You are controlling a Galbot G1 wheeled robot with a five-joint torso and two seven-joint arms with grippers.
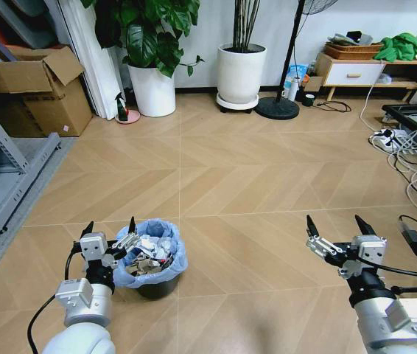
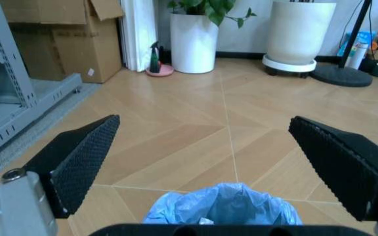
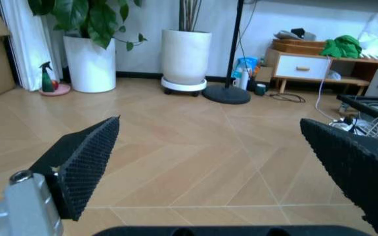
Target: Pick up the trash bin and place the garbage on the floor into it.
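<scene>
Bin (image 1: 152,262) stands upright on the floor (image 1: 253,192), low left in the head view, garbage (image 1: 148,251) already piled inside its blue liner. Left gripper (image 1: 110,230) sits just beside the bin's left rim, fingers spread wide, holding nothing; bin lies just right of and below it. Right gripper (image 1: 338,226) hovers well apart to the right, also spread, empty. Left arm clearly nearer.

Bare wooden floor (image 1: 230,184) ahead, trash bin (image 1: 152,259) beside left gripper (image 1: 110,231), cables (image 1: 407,158) along the right.
</scene>
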